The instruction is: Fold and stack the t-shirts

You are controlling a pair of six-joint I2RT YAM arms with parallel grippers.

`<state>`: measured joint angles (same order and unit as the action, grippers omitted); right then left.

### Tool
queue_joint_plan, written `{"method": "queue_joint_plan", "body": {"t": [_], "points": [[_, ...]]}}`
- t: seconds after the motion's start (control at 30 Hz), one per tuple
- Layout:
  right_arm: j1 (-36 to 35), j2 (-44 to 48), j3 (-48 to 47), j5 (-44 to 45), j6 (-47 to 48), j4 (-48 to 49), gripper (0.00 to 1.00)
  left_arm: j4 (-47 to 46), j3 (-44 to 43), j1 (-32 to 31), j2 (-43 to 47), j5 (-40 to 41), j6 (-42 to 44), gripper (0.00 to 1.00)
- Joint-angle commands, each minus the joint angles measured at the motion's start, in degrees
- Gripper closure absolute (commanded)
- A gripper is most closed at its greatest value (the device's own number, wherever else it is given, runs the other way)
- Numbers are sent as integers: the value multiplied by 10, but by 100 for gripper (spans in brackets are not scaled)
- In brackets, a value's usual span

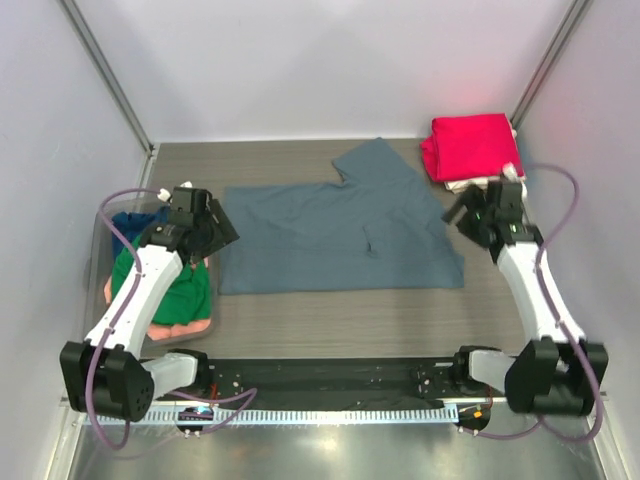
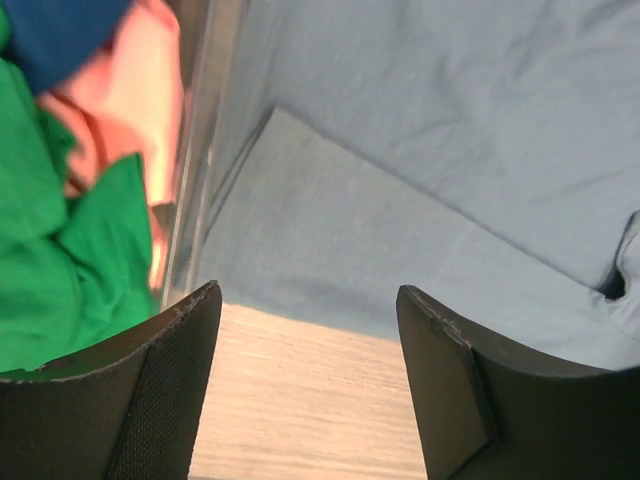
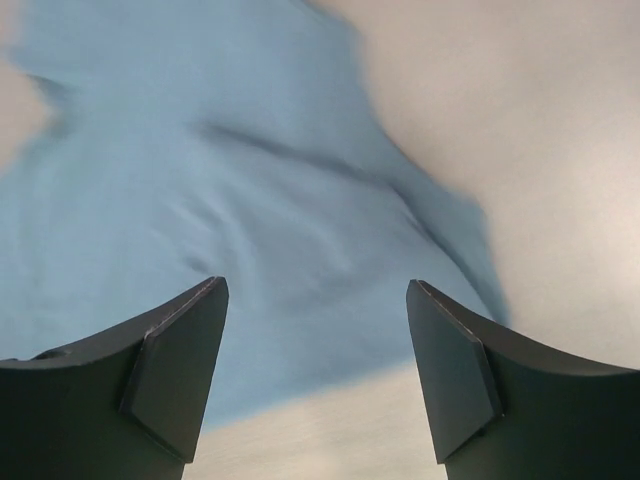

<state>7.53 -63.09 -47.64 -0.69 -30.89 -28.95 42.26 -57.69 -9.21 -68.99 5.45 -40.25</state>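
Left end effector, right end effector, agape, flank slate shirt.

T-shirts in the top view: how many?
6. Grey-blue shirt spread mid-table; red shirt folded atop cream shirt far right; navy shirt, green shirt, salmon-pink shirt in the bin at left. More may be hidden.

The spread t-shirt lies mid-bench. Just left of it stands the plastic bin, holding bundled shirts. Behind its right end sit stacked folded shirts.
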Motion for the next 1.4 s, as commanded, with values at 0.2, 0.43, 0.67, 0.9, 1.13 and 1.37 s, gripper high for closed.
{"method": "queue_joint_plan", "body": {"t": [0.2, 0.43, 0.67, 0.9, 1.13, 1.37], "points": [[-135, -346, -426, 36, 84, 36, 22, -65, 83, 2, -18, -136, 39, 29], [-135, -618, -769, 17, 155, -1, 21, -3, 95, 3, -41, -2, -16, 33], [-135, -814, -963, -24, 160, 11, 20, -29, 186, 45, 146, 88, -68, 27], [-143, -925, -1009, -28, 165, 140, 15, -104, 246, 44, 156, -14, -69, 28], [-161, -1004, -1071, 4, 161, 202, 10, -125, 267, 31, 156, -26, -59, 30], [-180, -1027, -1064, -39, 133, 176, 26, -136, 266, 30, 137, -32, -52, 30]]}}
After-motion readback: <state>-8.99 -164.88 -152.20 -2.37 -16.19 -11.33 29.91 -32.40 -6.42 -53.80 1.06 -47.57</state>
